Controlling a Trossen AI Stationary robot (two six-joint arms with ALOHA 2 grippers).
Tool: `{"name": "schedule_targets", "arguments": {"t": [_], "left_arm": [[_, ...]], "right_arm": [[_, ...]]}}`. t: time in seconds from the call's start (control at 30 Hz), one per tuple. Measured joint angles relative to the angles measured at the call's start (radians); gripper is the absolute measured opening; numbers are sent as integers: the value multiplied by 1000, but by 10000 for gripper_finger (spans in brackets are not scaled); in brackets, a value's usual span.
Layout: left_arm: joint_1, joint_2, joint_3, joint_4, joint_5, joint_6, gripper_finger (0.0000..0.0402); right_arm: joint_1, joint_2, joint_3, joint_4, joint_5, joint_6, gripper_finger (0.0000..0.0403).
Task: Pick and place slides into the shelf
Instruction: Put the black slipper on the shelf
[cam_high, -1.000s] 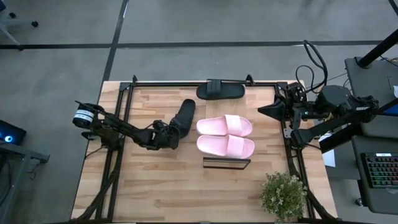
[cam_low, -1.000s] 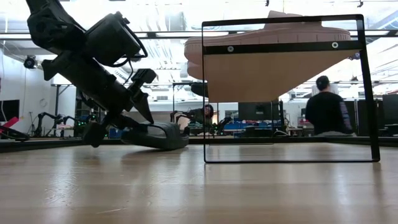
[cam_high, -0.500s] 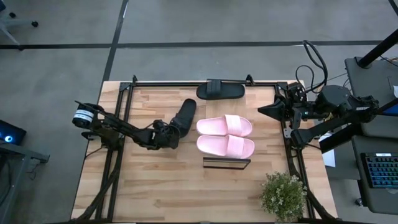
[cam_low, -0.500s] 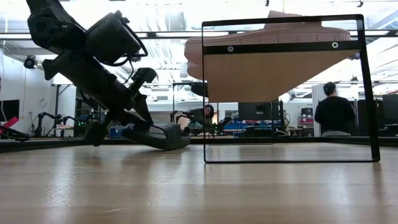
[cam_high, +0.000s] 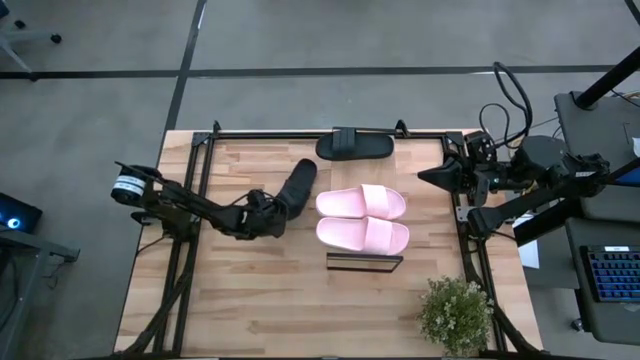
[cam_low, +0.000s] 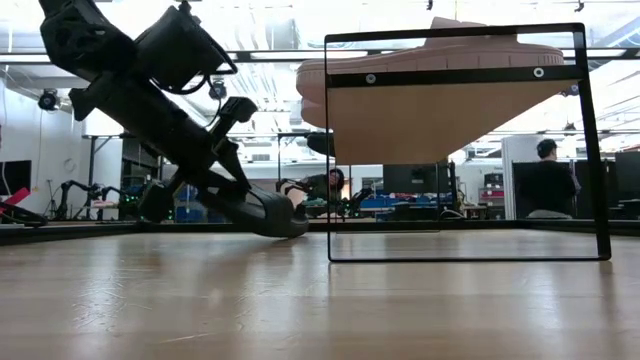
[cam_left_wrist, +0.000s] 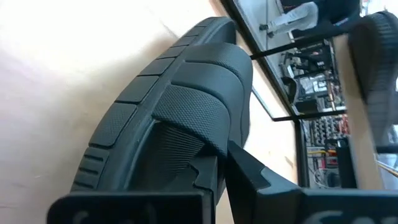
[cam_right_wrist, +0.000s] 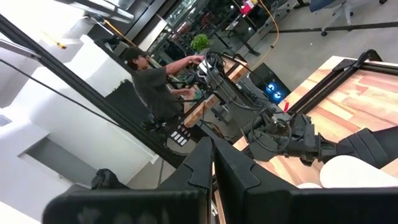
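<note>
"What had changed at the left gripper (cam_high: 272, 212)?"

"Its fingers had just clamped onto the black slide's (cam_high: 296, 186) strap and tipped it off the table (cam_high: 250, 300), beside the shelf (cam_high: 364, 262) carrying both pink slides (cam_high: 362, 218). The lift looked underway; the right gripper (cam_high: 424, 178) waited, closed"

Robotics laboratory: a wooden table (cam_high: 250, 300) on grey concrete floor, equipment racks (cam_low: 400, 200) beyond it, another robot arm (cam_right_wrist: 280, 138) (on a neighbouring bench), and a person (cam_right_wrist: 155, 87) working at it.
</note>
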Motion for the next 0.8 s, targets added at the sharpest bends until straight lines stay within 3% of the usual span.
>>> {"name": "schedule_targets", "arguments": {"t": [0.17, 0.4, 0.8], "left_arm": [[0, -40, -3, -12, 3, 56, 1], [0, -136, -4, -152, 3, 68, 0], [0, -390, -7, -300, 4, 319, 0]], "right_arm": [[0, 2, 0, -5, 0, 0, 9], [0, 0, 0, -21, -4, 4, 9], [0, -28, 0, -89, -4, 9, 9]]}}
